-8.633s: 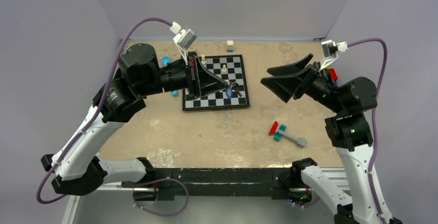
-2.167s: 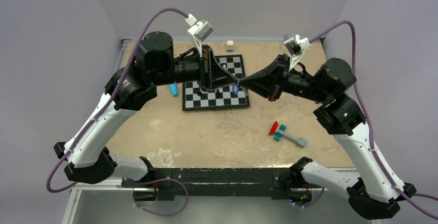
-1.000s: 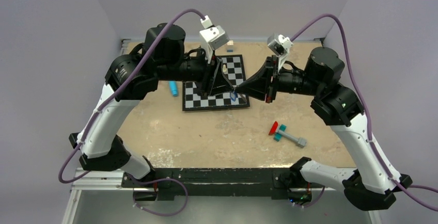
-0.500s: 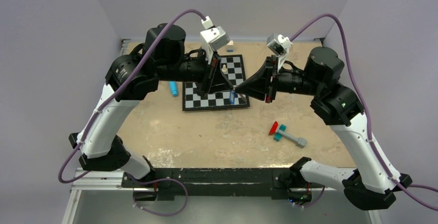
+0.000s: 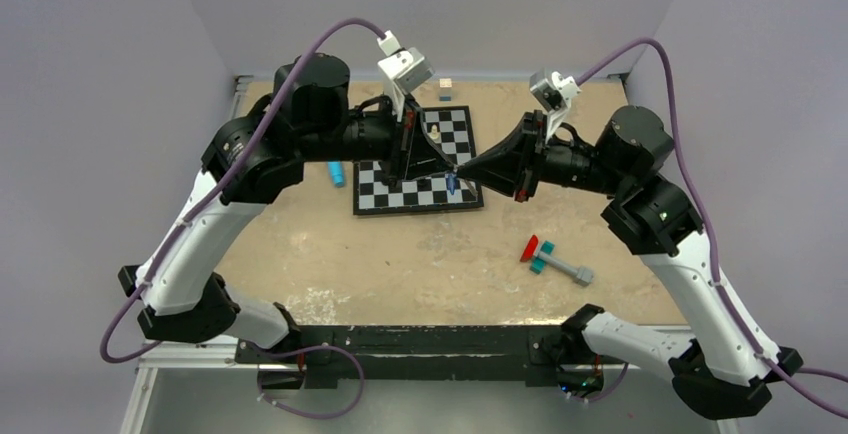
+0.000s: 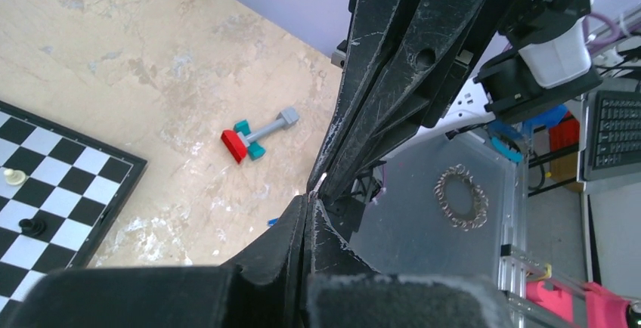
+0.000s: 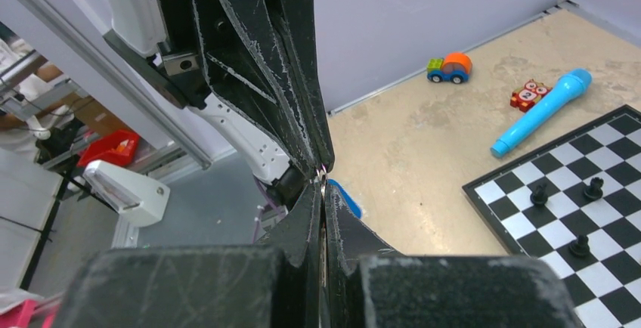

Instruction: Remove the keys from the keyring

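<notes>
Right arm (image 5: 640, 154) shifted inward; left gripper (image 5: 451, 166) and right gripper (image 5: 463, 168) pinched shut tip-to-tip, right on one keyring (image 7: 323, 175), one key (image 5: 453, 186) dangling beneath.

Likely a robotics lab: purple-walled test table (image 5: 420, 254), keyboard (image 6: 616, 131) and aluminium framing (image 6: 520, 222) alongside.

Nothing readable in any view.
At three o'clock in the left wrist view lies a black keyboard (image 6: 616, 135), its keycap legends too small to make out.
</notes>
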`<action>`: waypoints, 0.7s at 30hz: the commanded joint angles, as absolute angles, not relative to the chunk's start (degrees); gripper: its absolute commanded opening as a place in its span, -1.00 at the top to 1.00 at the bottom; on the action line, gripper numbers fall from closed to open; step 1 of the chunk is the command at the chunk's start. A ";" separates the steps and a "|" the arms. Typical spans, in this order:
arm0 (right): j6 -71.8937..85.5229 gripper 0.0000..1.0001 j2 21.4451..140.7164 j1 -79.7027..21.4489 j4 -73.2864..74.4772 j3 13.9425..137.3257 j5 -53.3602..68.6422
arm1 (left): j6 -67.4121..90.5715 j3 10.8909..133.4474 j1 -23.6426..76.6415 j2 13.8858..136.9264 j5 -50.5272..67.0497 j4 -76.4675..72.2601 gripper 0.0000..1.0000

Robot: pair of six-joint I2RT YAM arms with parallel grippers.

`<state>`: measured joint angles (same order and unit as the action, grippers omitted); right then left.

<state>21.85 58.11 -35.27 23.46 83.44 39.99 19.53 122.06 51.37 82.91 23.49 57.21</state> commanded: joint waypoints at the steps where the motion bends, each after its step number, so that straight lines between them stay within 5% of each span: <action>1: 26.32 1.00 56.96 -35.68 12.24 82.33 38.47 | 24.66 118.48 51.50 80.50 24.10 49.17 1.00; 17: 30.02 1.00 55.59 -35.70 6.57 79.98 37.96 | 29.71 110.25 51.57 75.88 23.64 38.46 0.97; 21: 29.69 1.00 54.88 -35.69 7.21 79.33 37.40 | 28.04 111.15 51.51 75.70 23.38 40.41 0.22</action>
